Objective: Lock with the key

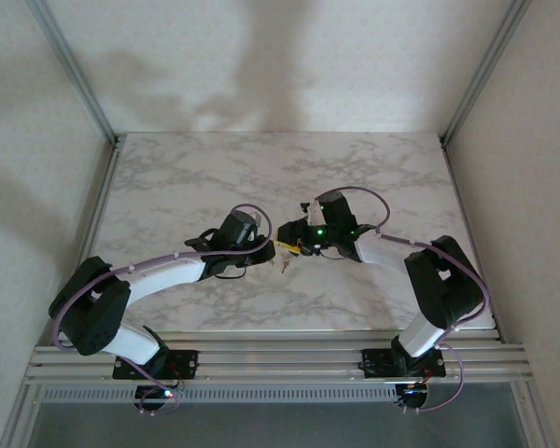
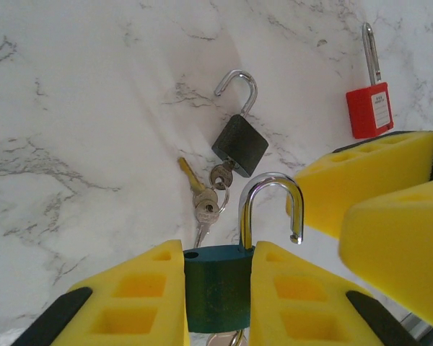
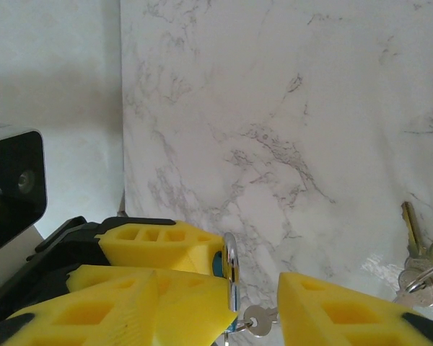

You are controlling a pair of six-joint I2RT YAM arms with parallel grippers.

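Green-bodied padlock point(image 2: 218, 285) with an open steel shackle sits pinched by the left gripper point(image 2: 218, 252), and just beyond it we see a black padlock point(image 2: 239, 144) and a red padlock point(image 2: 369, 109). At the right wrist, the right gripper point(image 3: 254, 306) stands spread around the green padlock's shackle point(image 3: 258, 318). From above, both arms bend inward mid-table, with bare white marble table point(image 1: 168, 177) around them to every edge.

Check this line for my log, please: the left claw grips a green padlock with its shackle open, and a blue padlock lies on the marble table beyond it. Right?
One slip: the left wrist view shows a red padlock, not a blue one, lying on the marble table. The rest stands: the left claw grips the green padlock with its shackle open.
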